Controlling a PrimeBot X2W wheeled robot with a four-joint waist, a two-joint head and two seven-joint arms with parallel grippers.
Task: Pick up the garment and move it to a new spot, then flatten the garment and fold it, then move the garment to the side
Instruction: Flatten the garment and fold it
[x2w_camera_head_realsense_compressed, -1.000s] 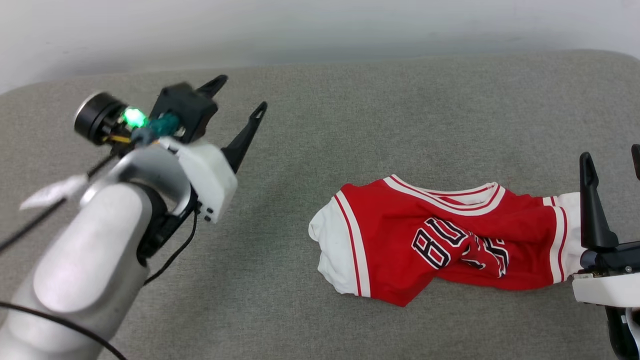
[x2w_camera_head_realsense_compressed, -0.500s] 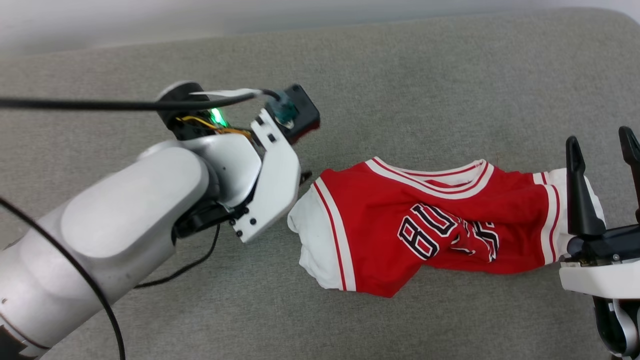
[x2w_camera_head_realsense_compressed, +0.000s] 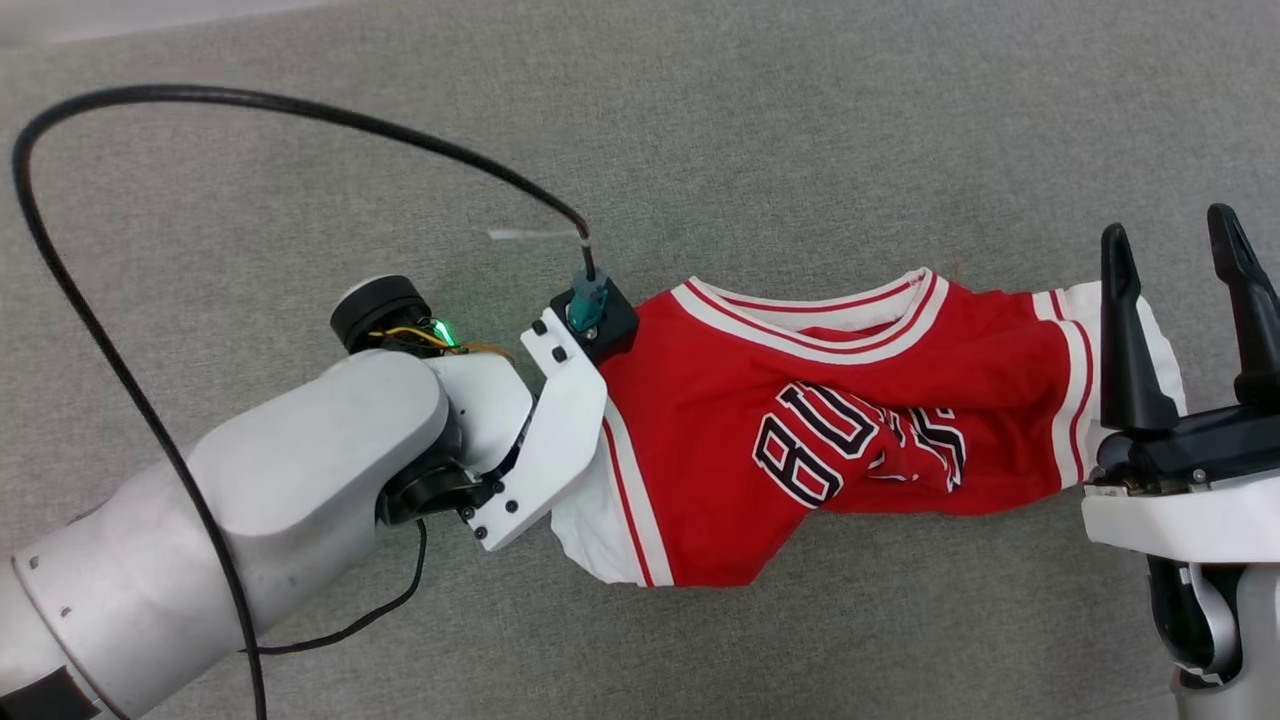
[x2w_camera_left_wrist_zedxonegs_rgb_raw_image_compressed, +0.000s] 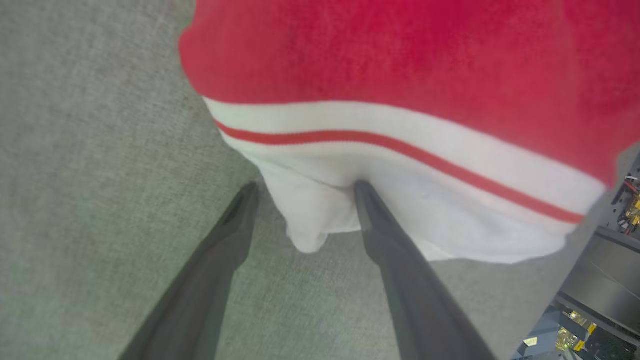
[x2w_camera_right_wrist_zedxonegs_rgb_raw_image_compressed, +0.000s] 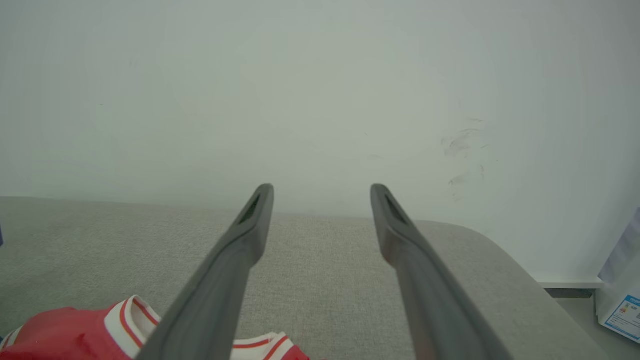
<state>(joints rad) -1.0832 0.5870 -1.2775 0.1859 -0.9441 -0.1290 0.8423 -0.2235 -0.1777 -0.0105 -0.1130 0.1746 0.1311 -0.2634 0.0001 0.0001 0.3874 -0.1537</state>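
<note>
The garment (x2w_camera_head_realsense_compressed: 860, 420), a red jersey T-shirt with white sleeves and black lettering, lies crumpled on the grey fabric surface (x2w_camera_head_realsense_compressed: 700, 150). My left arm reaches down over its left sleeve. In the left wrist view the open left gripper (x2w_camera_left_wrist_zedxonegs_rgb_raw_image_compressed: 302, 192) straddles the edge of the white sleeve (x2w_camera_left_wrist_zedxonegs_rgb_raw_image_compressed: 320, 220): one finger rests on the sleeve, the other on the grey surface beside it. The right gripper (x2w_camera_head_realsense_compressed: 1170, 240) stands open above the garment's right sleeve, fingers pointing toward the far edge. In the right wrist view its fingers (x2w_camera_right_wrist_zedxonegs_rgb_raw_image_compressed: 250, 235) frame the wall, with the garment's collar (x2w_camera_right_wrist_zedxonegs_rgb_raw_image_compressed: 125, 320) at lower left.
A black cable (x2w_camera_head_realsense_compressed: 250, 100) loops from the left wrist over the surface. A white wall (x2w_camera_right_wrist_zedxonegs_rgb_raw_image_compressed: 320, 100) rises behind the grey surface's rounded far edge (x2w_camera_right_wrist_zedxonegs_rgb_raw_image_compressed: 475, 235). A paper-labelled object (x2w_camera_right_wrist_zedxonegs_rgb_raw_image_compressed: 622, 295) stands off the surface's right end.
The head camera has tilted down. My left arm has swung right and down from above the bare surface to the garment's left sleeve. The right gripper has stayed open by the right sleeve.
</note>
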